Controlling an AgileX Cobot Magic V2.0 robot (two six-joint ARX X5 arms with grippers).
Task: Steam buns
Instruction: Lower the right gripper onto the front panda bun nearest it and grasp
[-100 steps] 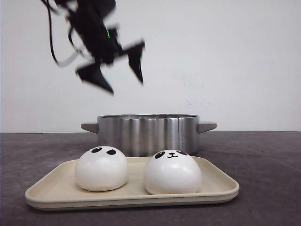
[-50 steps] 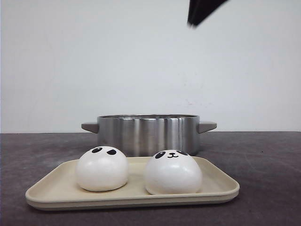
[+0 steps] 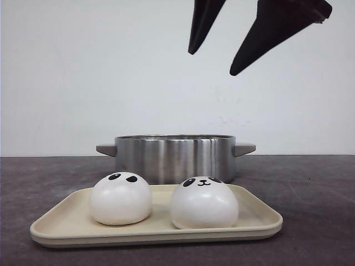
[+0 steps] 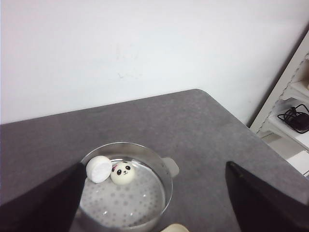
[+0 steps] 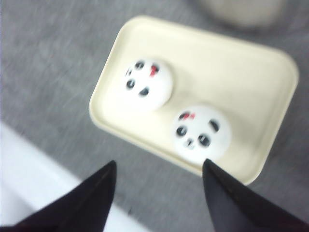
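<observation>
Two white panda-face buns (image 3: 120, 198) (image 3: 203, 202) sit side by side on a cream tray (image 3: 155, 235) in front of a steel pot (image 3: 175, 158). They also show in the right wrist view (image 5: 146, 84) (image 5: 201, 131). My right gripper (image 3: 212, 62) (image 5: 159, 164) is open and empty, high above the tray. Two more buns lie inside the pot (image 4: 166, 169) against its wall: one face up (image 4: 122, 174), one tipped on its side (image 4: 98, 169). My left gripper (image 4: 154, 166) is open and empty, high above the pot and out of the front view.
The pot has two side handles (image 3: 244, 148). A white shelf unit (image 4: 289, 111) with cables stands beyond the table's far corner. A white wall is behind the table. The table's edge (image 5: 29, 145) runs near the tray.
The left arm, open above the pot one second ago, has risen out of the front view. The right gripper has come down into the top of the front view, open.
</observation>
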